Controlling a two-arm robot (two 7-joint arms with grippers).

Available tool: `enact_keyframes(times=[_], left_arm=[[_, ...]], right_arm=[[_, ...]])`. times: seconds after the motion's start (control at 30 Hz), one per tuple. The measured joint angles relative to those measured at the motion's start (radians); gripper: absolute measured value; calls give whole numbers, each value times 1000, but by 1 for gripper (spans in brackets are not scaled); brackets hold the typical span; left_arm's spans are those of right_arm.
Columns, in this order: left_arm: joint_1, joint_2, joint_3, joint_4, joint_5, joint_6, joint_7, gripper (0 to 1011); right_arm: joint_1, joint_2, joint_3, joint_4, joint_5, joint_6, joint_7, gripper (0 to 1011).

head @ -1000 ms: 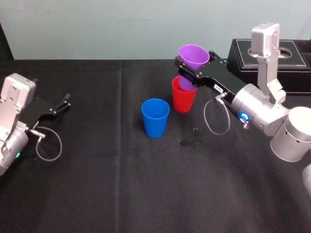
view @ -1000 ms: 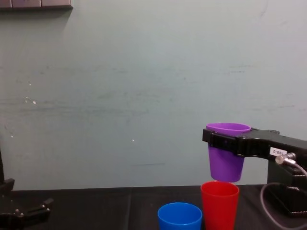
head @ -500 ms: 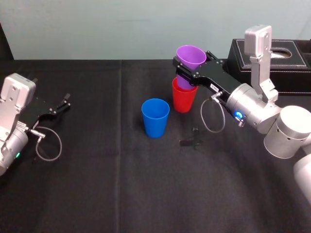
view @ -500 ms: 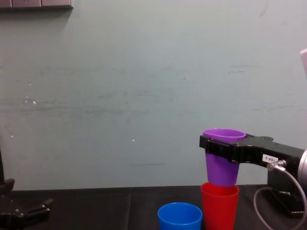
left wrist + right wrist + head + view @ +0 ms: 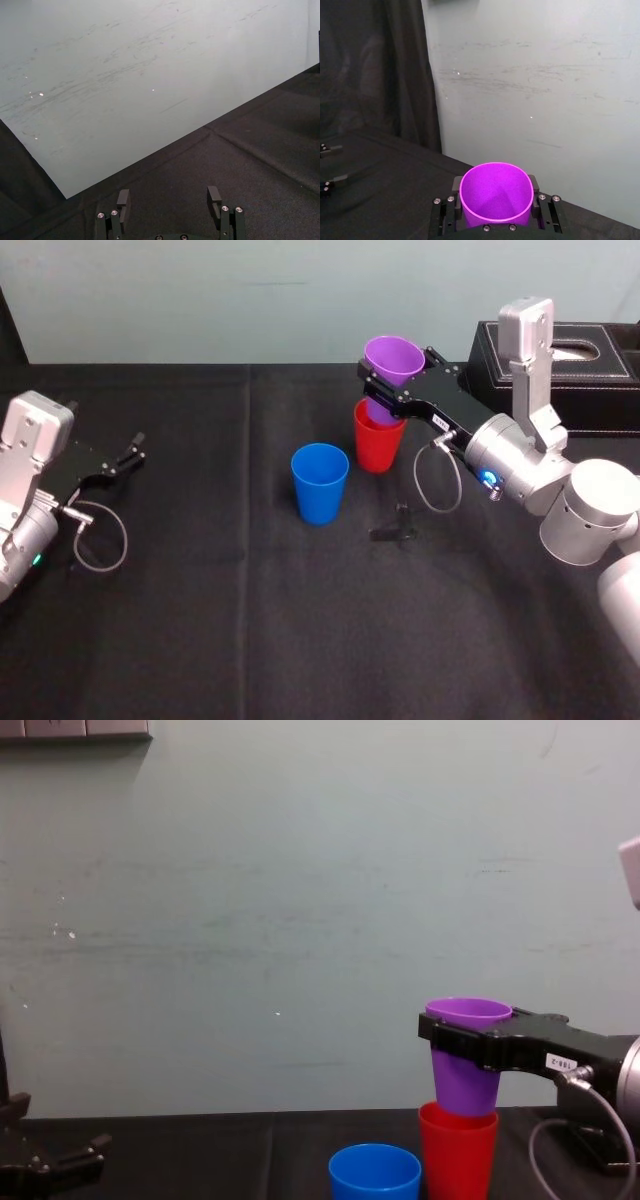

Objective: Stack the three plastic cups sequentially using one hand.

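My right gripper (image 5: 392,382) is shut on the purple cup (image 5: 393,358), just under its rim, and holds it upright. The purple cup (image 5: 466,1055) has its base dipping into the mouth of the red cup (image 5: 457,1150), which stands on the black table. In the right wrist view the purple cup (image 5: 494,196) sits between the two fingers. The blue cup (image 5: 319,482) stands alone, left of and nearer than the red cup (image 5: 377,446). My left gripper (image 5: 128,453) rests open at the table's left side, far from the cups.
A dark stitched tissue box (image 5: 560,370) stands at the back right, behind my right arm. A small dark object (image 5: 396,526) lies on the cloth just in front of the red cup. A grey cable (image 5: 436,480) loops from the right wrist.
My right gripper has lowered the purple cup from above the red cup until its base enters the red cup's mouth. The left arm has not moved.
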Motion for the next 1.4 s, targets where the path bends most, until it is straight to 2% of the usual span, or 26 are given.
enact_keyframes(times=[0.7, 1.4], left_arm=[[0, 0, 0, 0, 0, 0, 0, 1005], [0, 0, 0, 0, 0, 0, 0, 1005]], right_arm=[[30, -27, 0, 99, -27, -44, 25, 743], [32, -41, -1, 169, -41, -76, 44, 742]])
